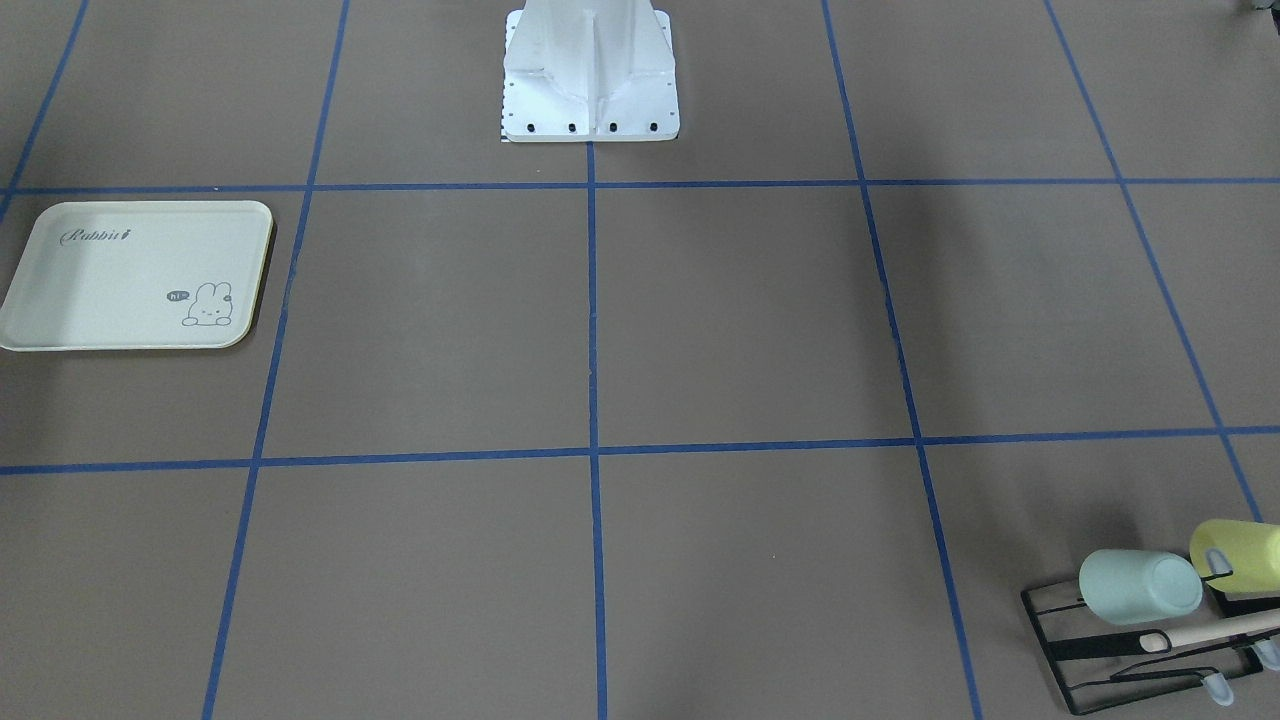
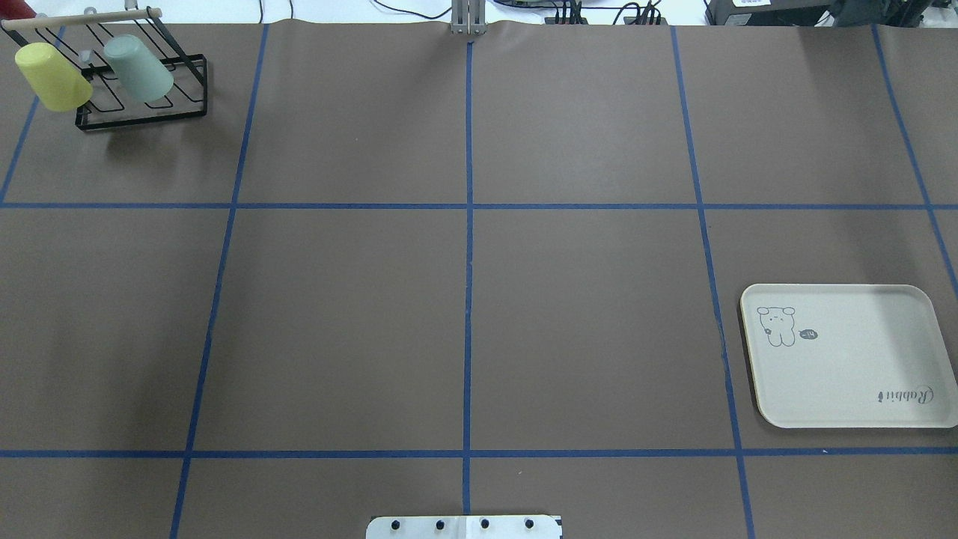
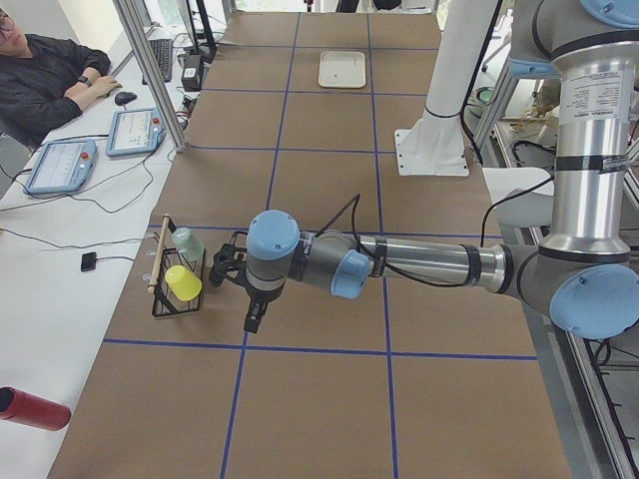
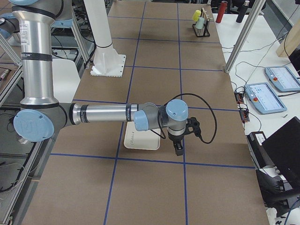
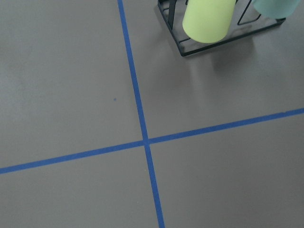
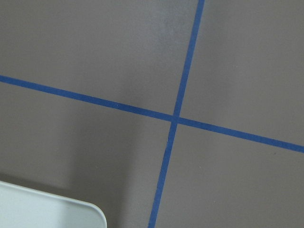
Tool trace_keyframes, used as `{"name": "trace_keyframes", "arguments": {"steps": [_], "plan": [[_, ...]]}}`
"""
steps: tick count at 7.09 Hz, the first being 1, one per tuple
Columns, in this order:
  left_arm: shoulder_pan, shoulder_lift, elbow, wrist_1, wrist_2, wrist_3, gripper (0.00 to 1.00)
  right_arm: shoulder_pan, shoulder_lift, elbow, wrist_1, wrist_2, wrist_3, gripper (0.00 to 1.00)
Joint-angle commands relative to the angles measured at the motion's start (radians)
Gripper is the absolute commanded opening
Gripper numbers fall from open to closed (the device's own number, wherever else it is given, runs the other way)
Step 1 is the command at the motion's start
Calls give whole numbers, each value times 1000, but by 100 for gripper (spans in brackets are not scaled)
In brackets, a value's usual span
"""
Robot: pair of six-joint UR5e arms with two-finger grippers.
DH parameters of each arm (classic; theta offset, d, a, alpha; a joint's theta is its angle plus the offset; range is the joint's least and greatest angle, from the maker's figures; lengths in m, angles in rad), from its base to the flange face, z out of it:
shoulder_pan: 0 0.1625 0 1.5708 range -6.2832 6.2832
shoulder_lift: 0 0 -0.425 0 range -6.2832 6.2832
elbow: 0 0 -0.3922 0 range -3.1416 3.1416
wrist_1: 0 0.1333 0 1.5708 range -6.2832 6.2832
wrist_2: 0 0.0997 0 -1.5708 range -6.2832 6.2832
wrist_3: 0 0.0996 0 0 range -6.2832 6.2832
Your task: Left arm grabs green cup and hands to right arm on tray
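Brown worktop (image 2: 584,299) bears a cream tray (image 2: 861,367) lettered "Rabbit"; left pincer (image 3: 255,319) and right pincer (image 4: 179,150) are open.

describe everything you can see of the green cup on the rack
The pale mint-green plastic tumbler is smooth, handleless and slightly tapered. It rests tilted on a black wire rack with a wooden bar, at the table's far corner on the robot's left, beside a yellow plastic cup of like size. Only the rack touches it.
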Motion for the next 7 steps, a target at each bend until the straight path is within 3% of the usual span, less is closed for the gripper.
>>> {"name": "trace_keyframes", "arguments": {"steps": [1,3,7], "plan": [[20,-37,-3,-35,3,-16,100,-25,26,-3,61,11,1,100],[88,-158,42,-24,12,-36,100,-37,50,-6,61,9,2,100],[149,-437,283,-24,14,-402,100,-73,69,-6,62,9,54,100]]}}
